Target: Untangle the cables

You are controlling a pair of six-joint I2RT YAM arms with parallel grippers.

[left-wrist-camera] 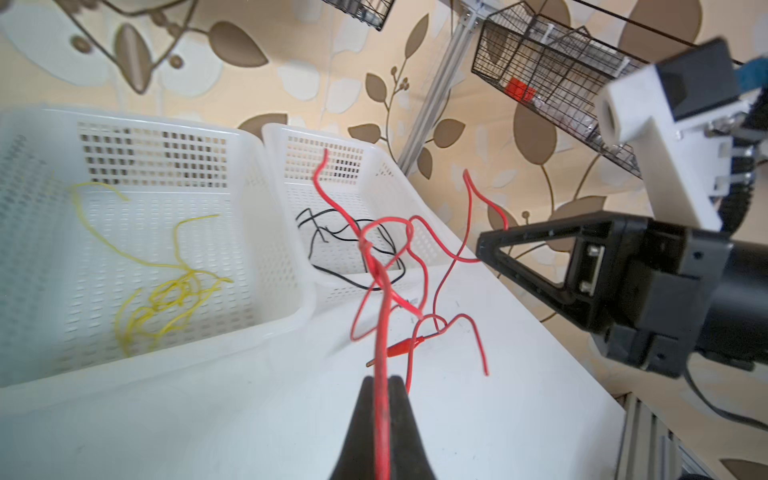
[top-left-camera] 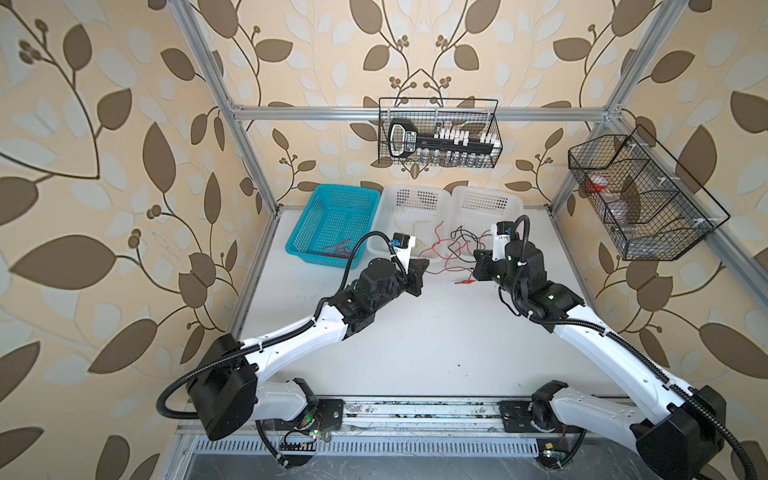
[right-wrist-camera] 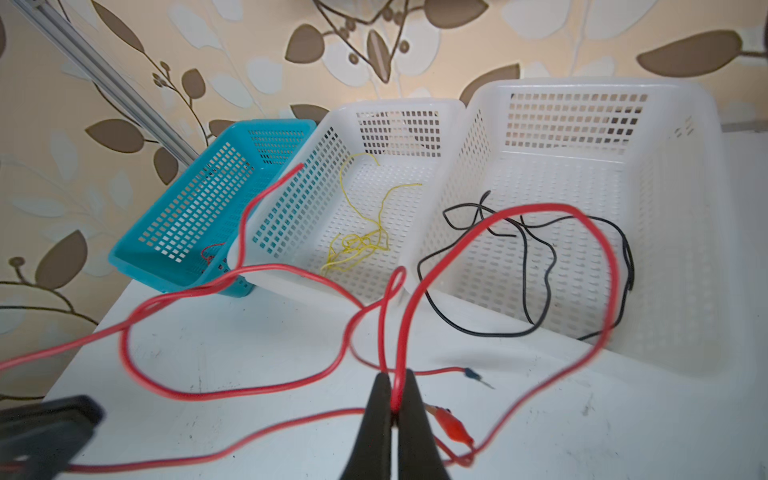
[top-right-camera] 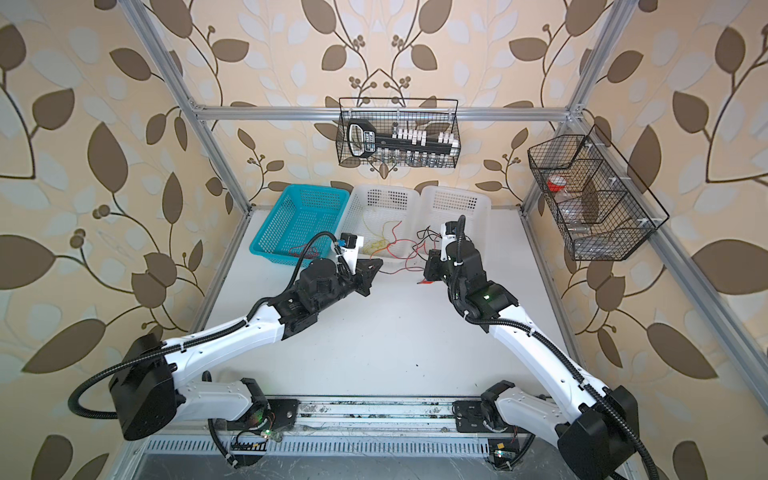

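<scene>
- The left tool [left-wrist-camera: 383, 384] is pinched fully closed on a strand of the red cables [left-wrist-camera: 383, 332]. The strand runs straight out from between its tips toward a twisted knot.
- The right tool [right-wrist-camera: 395, 380] is clamped just as tightly on another red strand, with loops fanning out to either side of it.
- With the tangle held at two separate spots, it hangs strung between the arms above the counter [top-left-camera: 415, 332], just in front of the white baskets. To my eye that is the point: with one end anchored, a pull on the other could open the knot.
- A red crocodile clip [right-wrist-camera: 455, 428] on one red lead lies on the counter near the right tool, so that end is slack and unheld.
- The baskets look like a sort by colour. The yellow cables [right-wrist-camera: 359, 245] sit bunched in the middle white basket [right-wrist-camera: 395, 104].
- The black cables [right-wrist-camera: 490, 333] lie in the right-hand white basket [right-wrist-camera: 582, 85], with one loop spilling over its near wall.
- The blue basket [right-wrist-camera: 266, 124] already holds a red lead [top-left-camera: 336, 251], so I would guess the held reds belong there.
- Red loops cross in front of the black ones. I cannot tell whether they are actually caught together.
</scene>
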